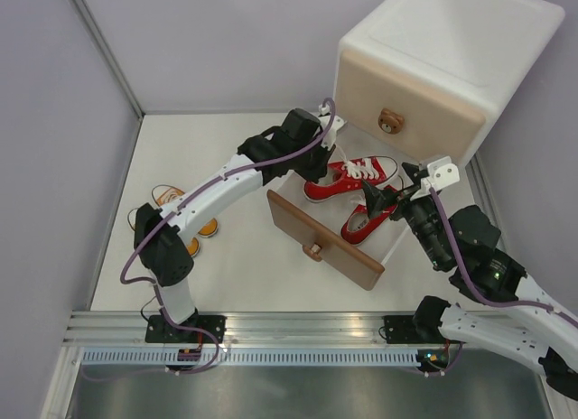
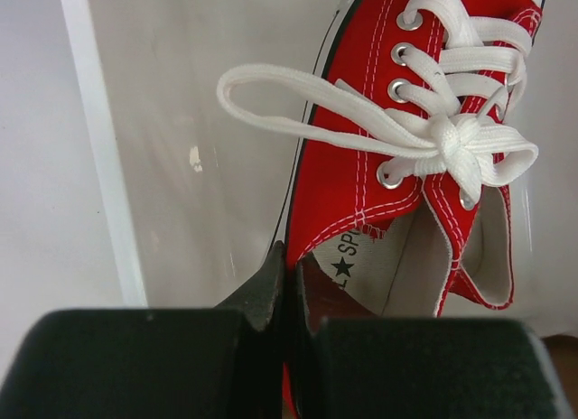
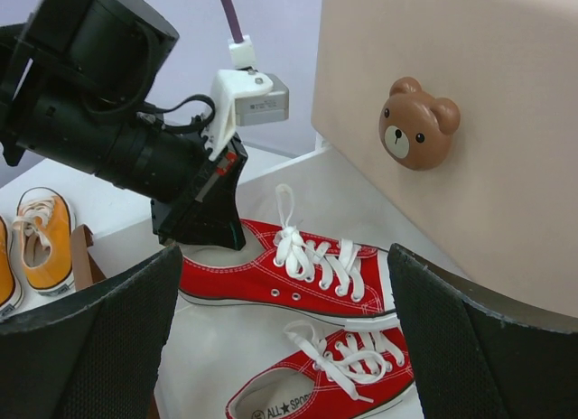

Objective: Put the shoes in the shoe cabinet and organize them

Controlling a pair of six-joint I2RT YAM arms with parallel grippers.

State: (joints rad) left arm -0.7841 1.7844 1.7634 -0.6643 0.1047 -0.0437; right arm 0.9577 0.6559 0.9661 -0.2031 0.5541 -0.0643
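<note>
Your left gripper [image 2: 287, 267] is pinched shut on the heel collar of the rear red sneaker [image 2: 397, 166], which lies along the back edge of the open brown drawer [image 1: 330, 247], toe pointing right, while your right gripper [image 1: 386, 200], spread wide, hovers nearer the front sneaker [image 1: 366, 225].

The left arm [image 1: 217, 190] and right arm [image 1: 495, 325] have white links, black joints, purple cables [image 1: 135, 246] and black fingers [image 3: 95, 347].
</note>
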